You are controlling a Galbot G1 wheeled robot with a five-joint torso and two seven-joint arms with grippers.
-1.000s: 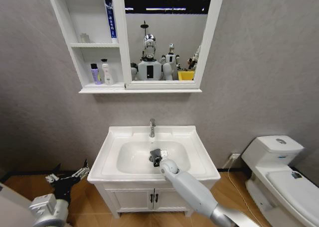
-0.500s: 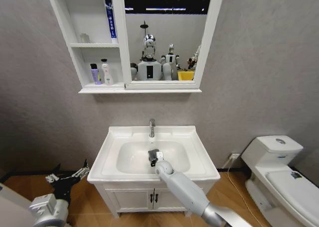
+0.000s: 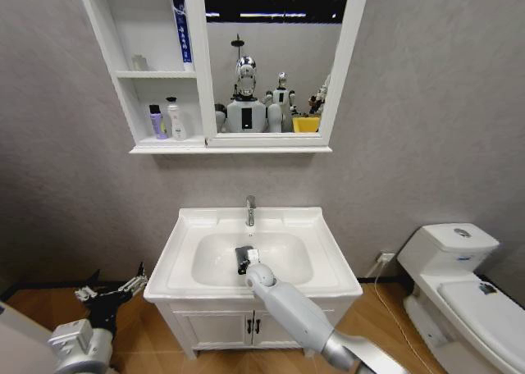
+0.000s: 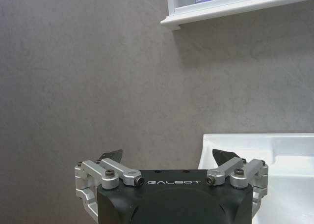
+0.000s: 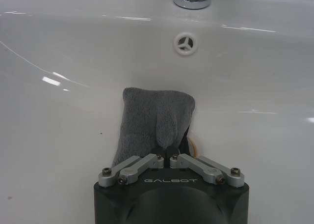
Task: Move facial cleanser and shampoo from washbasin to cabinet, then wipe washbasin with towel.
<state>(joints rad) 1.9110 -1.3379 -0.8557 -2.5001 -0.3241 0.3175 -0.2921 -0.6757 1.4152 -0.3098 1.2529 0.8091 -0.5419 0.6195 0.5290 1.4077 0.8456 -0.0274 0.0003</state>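
My right gripper (image 5: 167, 157) is shut on the dark grey towel (image 5: 154, 121), pressing it flat against the bottom of the washbasin (image 5: 59, 116) bowl, short of the overflow hole (image 5: 187, 42) and tap. From the head, this gripper (image 3: 245, 263) and towel (image 3: 241, 256) sit left of the bowl's middle in the washbasin (image 3: 189, 226). The cabinet (image 3: 197, 79) hangs above. Its lower shelf holds a purple bottle (image 3: 155, 121) and a white pump bottle (image 3: 175, 118), and a blue tube (image 3: 181, 29) stands higher up. Which is the facial cleanser or shampoo I cannot tell. My left gripper (image 3: 107, 296) waits open, low at the left.
A chrome tap (image 3: 250, 210) stands at the basin's back rim. A white toilet (image 3: 459, 284) is on the right, and a low cupboard with black handles (image 3: 253, 326) sits under the basin. In the left wrist view, the left gripper (image 4: 168, 157) faces the grey wall beside the basin's edge (image 4: 260, 145).
My right gripper has slid the towel leftward across the bowl's bottom. The left arm has stayed where it was.
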